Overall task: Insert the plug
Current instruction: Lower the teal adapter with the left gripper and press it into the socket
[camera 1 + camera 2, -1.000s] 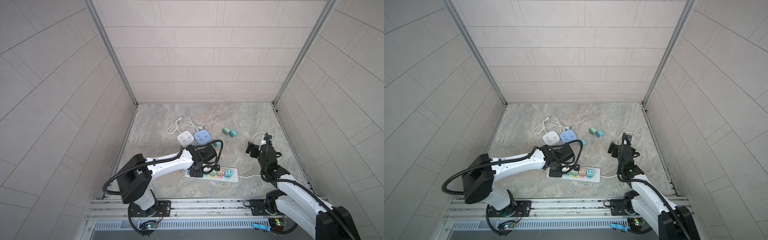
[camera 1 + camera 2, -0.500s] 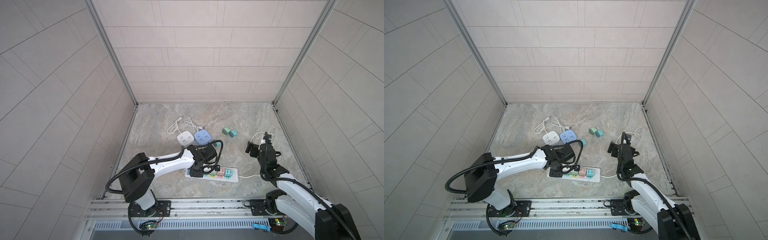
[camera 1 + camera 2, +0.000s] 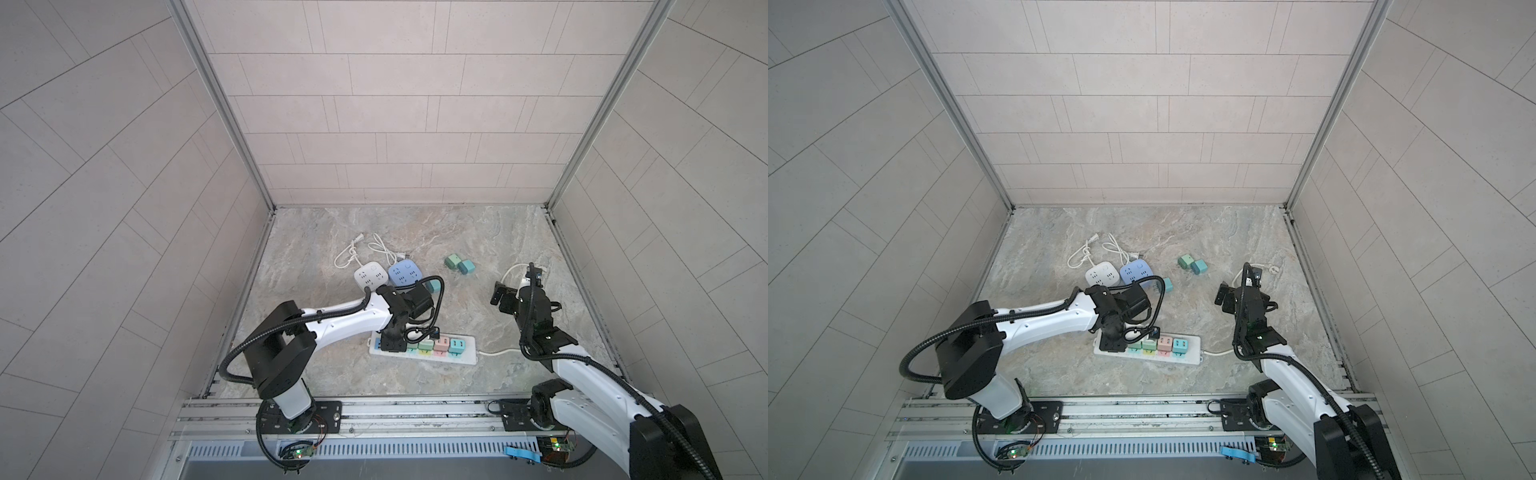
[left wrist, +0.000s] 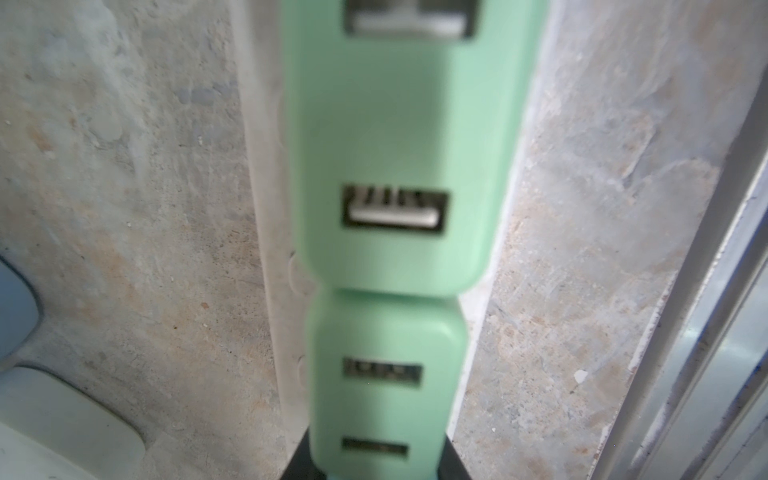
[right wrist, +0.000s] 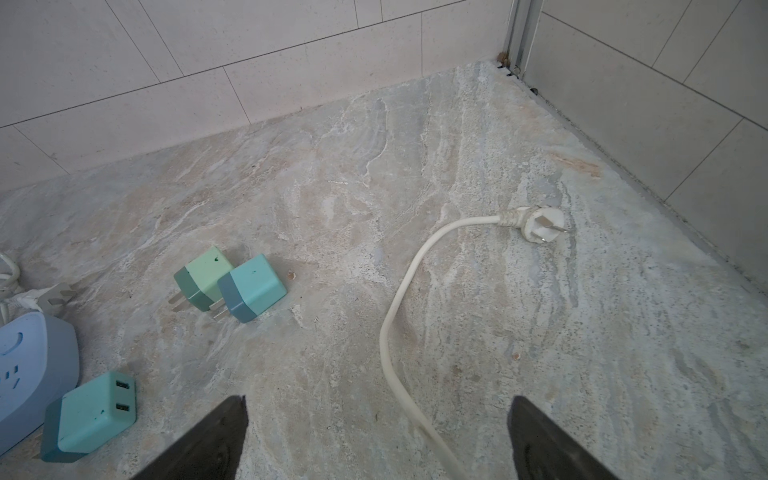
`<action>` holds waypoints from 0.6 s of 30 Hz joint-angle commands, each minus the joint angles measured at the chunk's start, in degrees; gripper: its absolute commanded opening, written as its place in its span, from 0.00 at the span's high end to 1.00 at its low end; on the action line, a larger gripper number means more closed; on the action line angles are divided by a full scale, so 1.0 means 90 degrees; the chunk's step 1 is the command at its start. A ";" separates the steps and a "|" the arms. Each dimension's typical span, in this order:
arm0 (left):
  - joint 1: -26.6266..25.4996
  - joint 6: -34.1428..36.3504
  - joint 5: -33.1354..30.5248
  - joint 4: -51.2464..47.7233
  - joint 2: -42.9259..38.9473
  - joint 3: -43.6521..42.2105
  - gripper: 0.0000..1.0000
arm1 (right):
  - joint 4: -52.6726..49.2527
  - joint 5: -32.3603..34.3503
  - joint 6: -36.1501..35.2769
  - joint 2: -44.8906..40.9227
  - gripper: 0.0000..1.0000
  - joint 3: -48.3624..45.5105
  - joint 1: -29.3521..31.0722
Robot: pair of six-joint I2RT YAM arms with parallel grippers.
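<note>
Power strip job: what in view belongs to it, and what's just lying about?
Job: left end effector, the green adapter it grips, white power strip.

Lying about: white cube socket, blue cube socket, loose mint adapter, loose blue adapter, teal adapter, strip's wall plug, open right end effector.

Marbled grey-beige table [image 3: 415, 232]. Near front edge: white power strip [image 3: 468, 352], lying flat. Mid-left: white cube socket [image 3: 370, 276] touching blue cube socket [image 3: 405, 272], thin white cords [image 3: 353, 253] looped behind. Centre: green adapter [image 3: 451, 261] against teal adapter [image 3: 467, 267], both on their sides. Second teal adapter [image 5: 95, 415] just beside blue socket. Right: white cable [image 5: 399, 299], plug end loose.
</note>
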 commanded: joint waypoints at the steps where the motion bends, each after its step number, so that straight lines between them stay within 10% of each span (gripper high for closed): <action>1: 0.0022 0.0180 0.0369 -0.0049 0.0593 -0.0155 1.00 | 0.0043 0.0035 0.0016 -0.0081 0.00 0.0121 0.0023; 15: 0.0057 -0.0084 -0.0348 0.0776 -0.0288 -0.0551 0.53 | 0.0046 0.0031 0.0008 -0.0119 0.00 0.0094 0.0035; 18: 0.0056 -0.0130 -0.0552 0.1083 -0.0908 -0.0733 0.30 | 0.0050 0.0038 0.0007 -0.0137 0.00 0.0091 0.0034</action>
